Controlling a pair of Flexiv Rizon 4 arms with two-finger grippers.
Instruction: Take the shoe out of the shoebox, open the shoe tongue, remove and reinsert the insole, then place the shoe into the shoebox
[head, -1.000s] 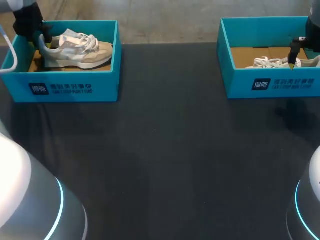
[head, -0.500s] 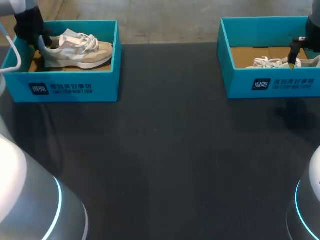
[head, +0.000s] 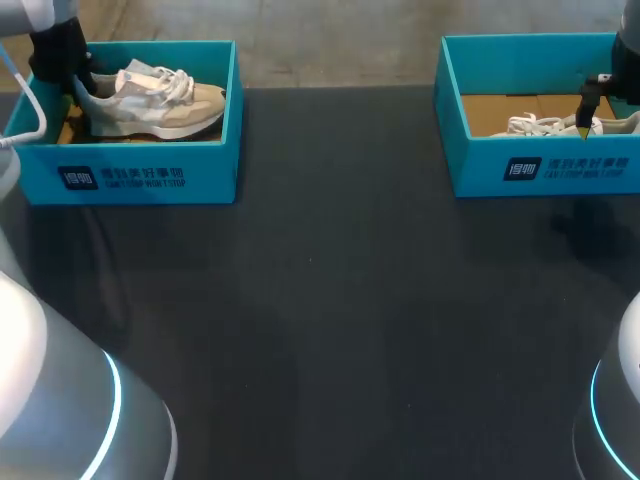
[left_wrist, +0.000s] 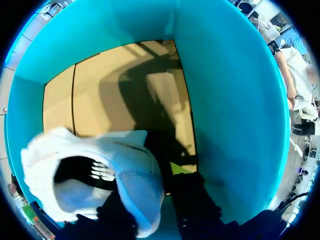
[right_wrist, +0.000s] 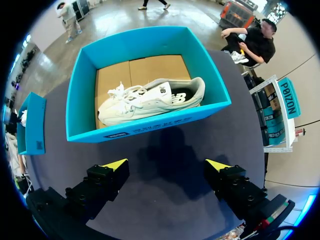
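Now, L gripper (left_wrist: 150, 202): clamped on shoe (left_wrist: 95, 165), heel wall betw. fingers.
L arm: wrist pointing down into L shoebox (head: 140, 172), at its left end.
R gripper (right_wrist: 166, 164): fingers wide apart, empty, over table (right_wrist: 165, 145) just short of R shoebox (right_wrist: 150, 125).

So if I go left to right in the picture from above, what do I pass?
The left shoebox with the beige shoe inside → bare dark table → the right shoebox with the white shoe inside.
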